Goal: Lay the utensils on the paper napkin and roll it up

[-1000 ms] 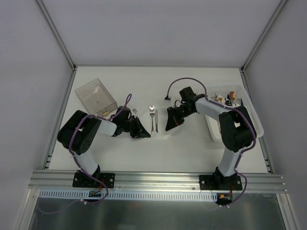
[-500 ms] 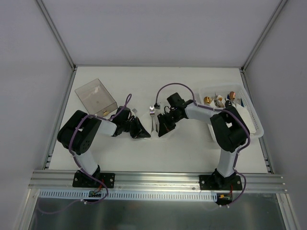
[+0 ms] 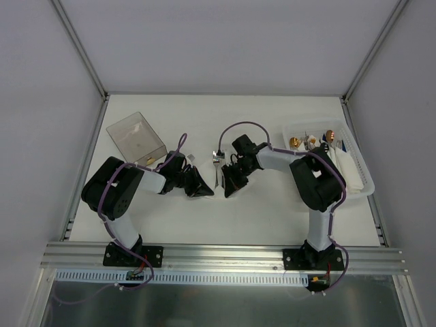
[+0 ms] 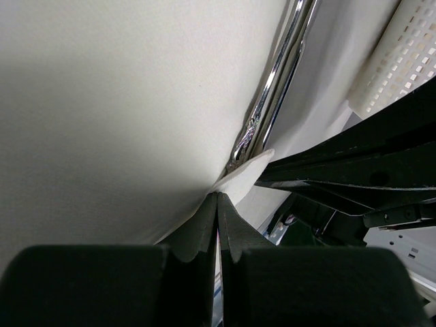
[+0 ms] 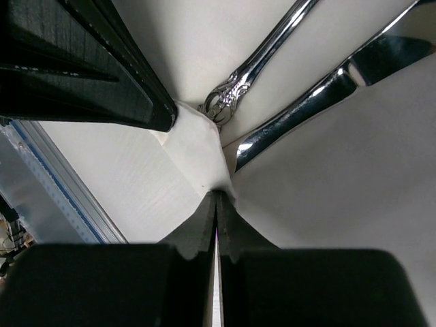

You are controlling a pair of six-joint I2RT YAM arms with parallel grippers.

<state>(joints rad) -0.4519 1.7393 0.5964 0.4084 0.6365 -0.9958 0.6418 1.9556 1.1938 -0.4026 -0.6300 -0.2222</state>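
Note:
The utensils, a silver fork and a knife beside it, lie on the white paper napkin at mid-table. My left gripper is down at the napkin's left side, shut on a pinch of the paper. Close on the other side my right gripper is shut on the napkin's near corner, which puckers up at its tips. In the right wrist view the ornate fork handle and the knife lie just beyond that pinch. Both show as a shiny pair in the left wrist view.
A clear plastic box stands at the back left. A white perforated tray sits at the right, holding small gold round items and other bits. The two grippers are almost touching.
My right arm has moved a little left and down at the napkin and its jaws have closed on the paper. The left gripper has kept still, shut on the napkin.

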